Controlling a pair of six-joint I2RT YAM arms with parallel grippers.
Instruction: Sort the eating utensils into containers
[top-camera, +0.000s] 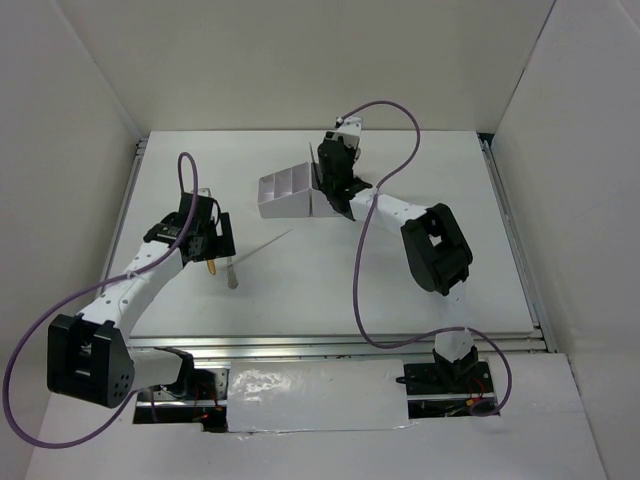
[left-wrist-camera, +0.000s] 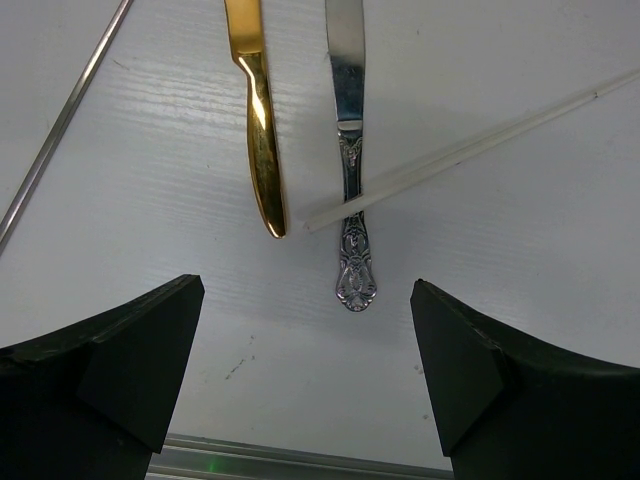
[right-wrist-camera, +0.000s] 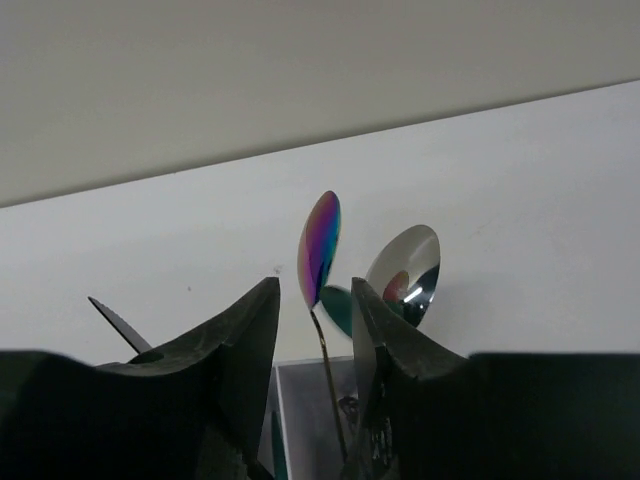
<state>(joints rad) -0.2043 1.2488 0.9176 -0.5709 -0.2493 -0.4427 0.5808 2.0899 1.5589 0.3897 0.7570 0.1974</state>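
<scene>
Jaws of the right gripper (right-wrist-camera: 314, 290) stand partly apart around the stem of the iridescent spoon (right-wrist-camera: 320, 245), which rises bowl-up from the organizer box (top-camera: 283, 192); a crooked retreat could snag it and tip it out. Left gripper (left-wrist-camera: 305, 290) gapes wide and empty above the gold-handled knife (left-wrist-camera: 262, 150) and silver knife (left-wrist-camera: 348, 150) on the table (left-wrist-camera: 150, 220), where a pale stick (left-wrist-camera: 470, 145) crossing the silver handle could get dragged along.

The gold knife (left-wrist-camera: 258, 120) is polished, mirror-glossy metal. The silver knife (left-wrist-camera: 348, 150) is shiny metal with a rough, embossed handle. The white stick (left-wrist-camera: 470, 145) looks matt. The table (left-wrist-camera: 150, 200) is matt white and faintly grained. The iridescent spoon (right-wrist-camera: 320, 247) and the silver spoon (right-wrist-camera: 405, 272) are mirror-smooth metal.
</scene>
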